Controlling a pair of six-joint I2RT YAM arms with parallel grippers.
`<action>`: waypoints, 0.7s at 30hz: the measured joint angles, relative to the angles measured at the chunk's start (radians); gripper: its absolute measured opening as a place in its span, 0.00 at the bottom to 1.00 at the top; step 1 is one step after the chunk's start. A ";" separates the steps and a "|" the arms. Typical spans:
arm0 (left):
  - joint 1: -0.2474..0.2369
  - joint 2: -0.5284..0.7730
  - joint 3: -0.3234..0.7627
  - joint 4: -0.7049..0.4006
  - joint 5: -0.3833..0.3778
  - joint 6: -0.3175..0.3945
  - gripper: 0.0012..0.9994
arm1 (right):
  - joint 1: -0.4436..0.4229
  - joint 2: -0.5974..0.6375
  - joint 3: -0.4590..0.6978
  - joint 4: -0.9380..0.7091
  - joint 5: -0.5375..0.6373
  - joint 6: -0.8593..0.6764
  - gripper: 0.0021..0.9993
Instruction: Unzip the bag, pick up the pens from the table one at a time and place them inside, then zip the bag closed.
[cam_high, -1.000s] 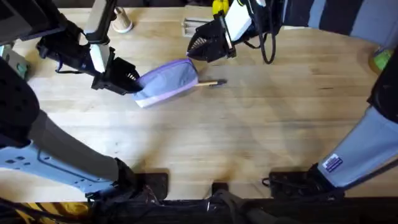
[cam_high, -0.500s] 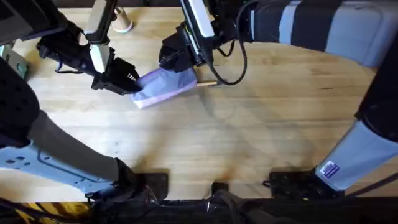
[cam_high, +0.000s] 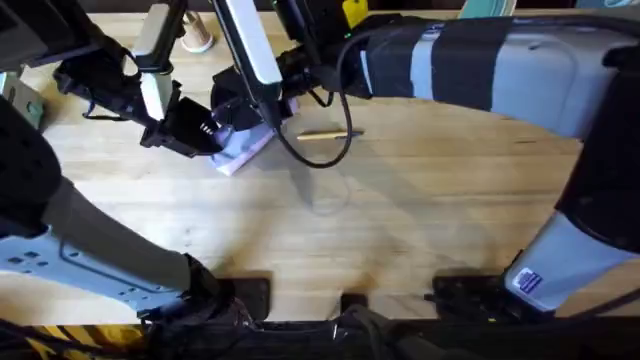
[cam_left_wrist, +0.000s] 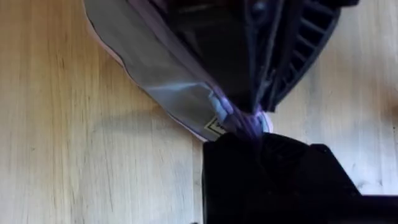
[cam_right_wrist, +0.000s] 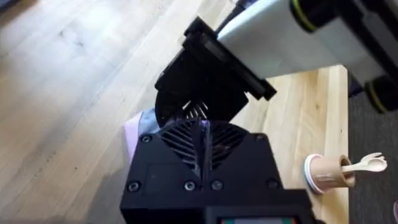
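Observation:
The lavender bag (cam_high: 247, 148) lies on the table (cam_high: 400, 220) at the back left, mostly covered by both grippers. My left gripper (cam_high: 208, 135) is shut on the bag's left end. In the left wrist view its fingertips (cam_left_wrist: 249, 138) pinch a fold of the purple fabric (cam_left_wrist: 168, 68). My right arm reaches across from the right, and its gripper (cam_high: 238, 115) sits on the same end of the bag, tip to tip with the left one, fingers together on a sliver of purple (cam_right_wrist: 202, 127). One tan pen (cam_high: 325, 132) lies on the wood just right of the bag.
A small tan cup holding a wooden spoon (cam_high: 197, 38) stands at the back left, also seen as the cup (cam_right_wrist: 323, 171) in the right wrist view. A green object (cam_high: 25, 105) sits at the left edge. The right arm's long link spans the back of the table.
The right arm has swung left across the table, from beyond the bag's right end to its left end, now meeting the left gripper. The pen is uncovered. The left gripper stays put.

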 joint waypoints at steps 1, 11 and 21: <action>0.000 0.000 0.000 -0.001 -0.004 0.000 0.04 | 0.008 0.000 0.000 -0.002 0.002 0.005 0.03; -0.021 0.000 0.000 0.007 0.032 0.000 0.04 | 0.084 0.000 0.002 -0.106 -0.093 0.059 0.03; -0.019 0.000 0.000 0.007 0.035 0.000 0.04 | 0.080 0.000 0.002 -0.119 -0.131 0.074 0.03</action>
